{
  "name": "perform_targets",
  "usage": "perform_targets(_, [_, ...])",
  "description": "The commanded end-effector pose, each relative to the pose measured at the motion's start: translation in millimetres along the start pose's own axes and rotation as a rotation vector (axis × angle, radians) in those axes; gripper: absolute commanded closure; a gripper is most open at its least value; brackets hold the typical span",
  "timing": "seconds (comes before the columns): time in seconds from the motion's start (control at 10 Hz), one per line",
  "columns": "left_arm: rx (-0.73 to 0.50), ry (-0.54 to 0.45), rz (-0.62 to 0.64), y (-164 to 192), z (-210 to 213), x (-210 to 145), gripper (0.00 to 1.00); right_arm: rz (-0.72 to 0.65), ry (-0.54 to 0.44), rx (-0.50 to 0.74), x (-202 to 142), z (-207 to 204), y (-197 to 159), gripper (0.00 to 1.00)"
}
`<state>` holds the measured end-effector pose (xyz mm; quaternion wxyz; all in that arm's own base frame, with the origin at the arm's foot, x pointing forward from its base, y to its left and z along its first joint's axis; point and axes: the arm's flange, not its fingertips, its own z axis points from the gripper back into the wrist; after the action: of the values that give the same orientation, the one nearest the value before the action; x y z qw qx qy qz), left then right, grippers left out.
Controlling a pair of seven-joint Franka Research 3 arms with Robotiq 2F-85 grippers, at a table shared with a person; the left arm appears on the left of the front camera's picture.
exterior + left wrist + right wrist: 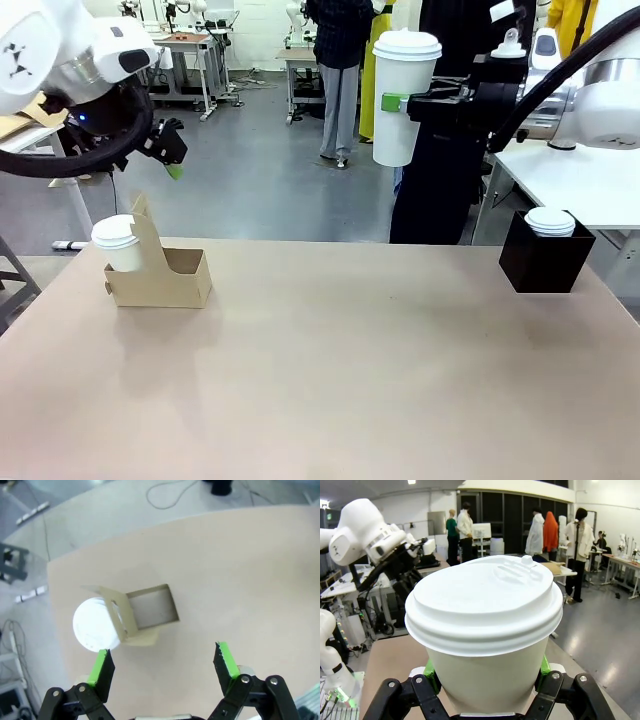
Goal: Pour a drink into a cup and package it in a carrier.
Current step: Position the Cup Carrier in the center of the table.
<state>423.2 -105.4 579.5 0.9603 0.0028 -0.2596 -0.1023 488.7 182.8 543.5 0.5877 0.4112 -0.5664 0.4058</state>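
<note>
The right gripper (485, 680) clenches the lidded cup (485, 605) between its jaws, likely bound for the carrier (122, 622), whose free slot sits beneath the left gripper (162, 662) and its released jaws.

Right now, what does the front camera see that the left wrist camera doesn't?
Front view: the right gripper shut on a tall lidded cup up high, and a black box holding a stack of white lids. Left wrist view: a look straight down into the empty slot of the carrier, past the open left gripper. Both: the carrier, the small lidded cup in its other slot, and the table.
</note>
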Motion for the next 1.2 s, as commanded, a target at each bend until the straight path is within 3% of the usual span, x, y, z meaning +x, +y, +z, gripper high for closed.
perform_targets(0.0, [0.067,0.048,0.111,2,-19,15,0.00,0.026,-0.001,-0.009,4,-3,-1,0.19])
perform_targets(0.7, [0.064,0.171,0.256,51,-93,9,0.00,0.026,-0.001,-0.009,4,-3,-1,0.19])
perform_targets(0.8, [0.073,0.165,0.250,50,-95,9,0.60,0.026,-0.001,-0.009,4,-3,-1,0.19])
perform_targets(0.9, [0.066,0.162,0.251,50,-97,10,0.60,0.026,-0.001,-0.009,4,-3,-1,0.19])
perform_targets(1.0, [0.072,0.160,0.250,51,-100,10,1.00,0.026,-0.001,-0.009,4,-3,-1,0.19])
perform_targets(1.1, [0.067,0.152,0.241,50,-100,9,0.62,0.026,-0.001,-0.009,4,-3,-1,0.19])
